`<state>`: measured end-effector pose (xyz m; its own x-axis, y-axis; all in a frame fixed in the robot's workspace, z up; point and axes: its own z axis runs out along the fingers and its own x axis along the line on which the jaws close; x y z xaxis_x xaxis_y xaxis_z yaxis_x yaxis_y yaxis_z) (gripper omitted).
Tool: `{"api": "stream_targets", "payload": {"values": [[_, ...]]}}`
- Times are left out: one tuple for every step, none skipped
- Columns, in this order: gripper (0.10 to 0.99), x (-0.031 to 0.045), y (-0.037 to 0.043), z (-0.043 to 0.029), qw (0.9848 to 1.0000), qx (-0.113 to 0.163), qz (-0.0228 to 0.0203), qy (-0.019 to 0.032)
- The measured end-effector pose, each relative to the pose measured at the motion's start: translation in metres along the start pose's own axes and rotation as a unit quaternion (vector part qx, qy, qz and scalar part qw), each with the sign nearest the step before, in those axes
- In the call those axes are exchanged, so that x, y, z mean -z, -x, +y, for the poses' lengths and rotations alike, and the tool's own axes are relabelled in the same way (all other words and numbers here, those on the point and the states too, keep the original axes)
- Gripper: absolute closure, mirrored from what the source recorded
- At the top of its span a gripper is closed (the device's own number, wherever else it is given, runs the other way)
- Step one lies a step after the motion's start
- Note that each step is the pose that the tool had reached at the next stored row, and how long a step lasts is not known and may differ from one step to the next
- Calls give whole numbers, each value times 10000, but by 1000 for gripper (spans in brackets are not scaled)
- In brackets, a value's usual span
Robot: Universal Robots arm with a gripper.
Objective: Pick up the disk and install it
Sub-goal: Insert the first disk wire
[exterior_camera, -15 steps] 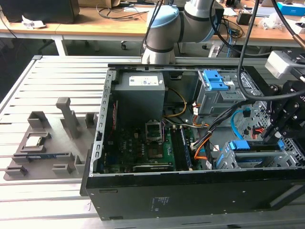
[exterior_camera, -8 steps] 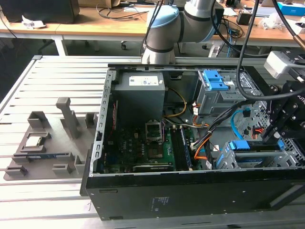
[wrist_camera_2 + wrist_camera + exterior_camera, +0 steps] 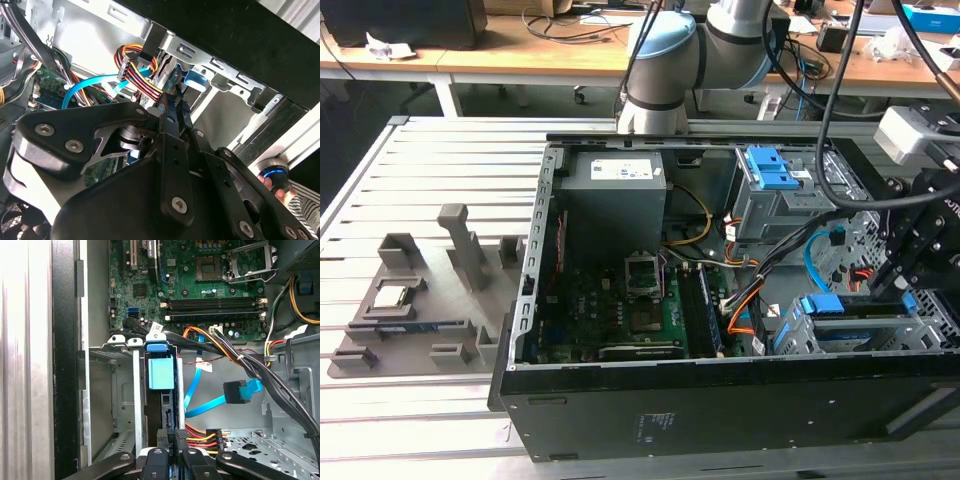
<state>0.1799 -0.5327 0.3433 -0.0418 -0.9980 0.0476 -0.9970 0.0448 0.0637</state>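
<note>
On the slatted bench (image 3: 420, 150), toward the exterior view's left, a grey fixture tray (image 3: 420, 310) carries a small square chip (image 3: 392, 295) and several empty holders. Moving right, the open computer case (image 3: 720, 400) lies on its side, its motherboard (image 3: 620, 310) in the near-left part, the grey power supply (image 3: 615, 195) at the far-left corner, and a drive bay with a blue latch (image 3: 772, 168) along the far edge. At the case's near-right corner stands the metal drive cage (image 3: 800, 335), and the gripper (image 3: 898, 272) hangs directly over it.

In the first wrist view the disk (image 3: 161, 390) stands edge-on in the cage slot, its blue bracket (image 3: 161, 371) uppermost in the picture, with the gripper (image 3: 172, 460) at the disk's near edge. The fingers (image 3: 192, 465) appear drawn together around that edge, so my reading is that the tool is closed on the disk, though the contact itself is partly hidden. A loose blue data cable (image 3: 240, 391) and a bundle of coloured power wires (image 3: 202, 434) lie just beside the slot.

The step in hand looks like the install: the disk appears to be well down between the cage rails. Seating it fully would call for a straight push along the rails, keeping the disk square and clear of the cables beside it.
</note>
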Motion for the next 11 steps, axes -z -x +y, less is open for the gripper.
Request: {"api": "stream_targets", "payload": {"values": [[918, 2, 0, 0, 10000, 2, -31, 1], [918, 2, 0, 0, 10000, 4, -51, 2], [918, -1, 0, -1, 10000, 5, -67, 4], [918, -9, 1, 0, 10000, 5, -80, 10], [918, -13, -1, 0, 10000, 5, -79, 11], [918, -15, -4, -1, 10000, 5, -80, 11], [918, -16, -8, -2, 10000, 6, -79, 12], [918, -16, -13, -2, 10000, 6, -80, 11], [918, -16, -16, -2, 10000, 6, -81, 11], [918, -17, -17, -2, 10000, 5, -82, 11], [918, -19, -18, -3, 10000, 5, -83, 12]]}}
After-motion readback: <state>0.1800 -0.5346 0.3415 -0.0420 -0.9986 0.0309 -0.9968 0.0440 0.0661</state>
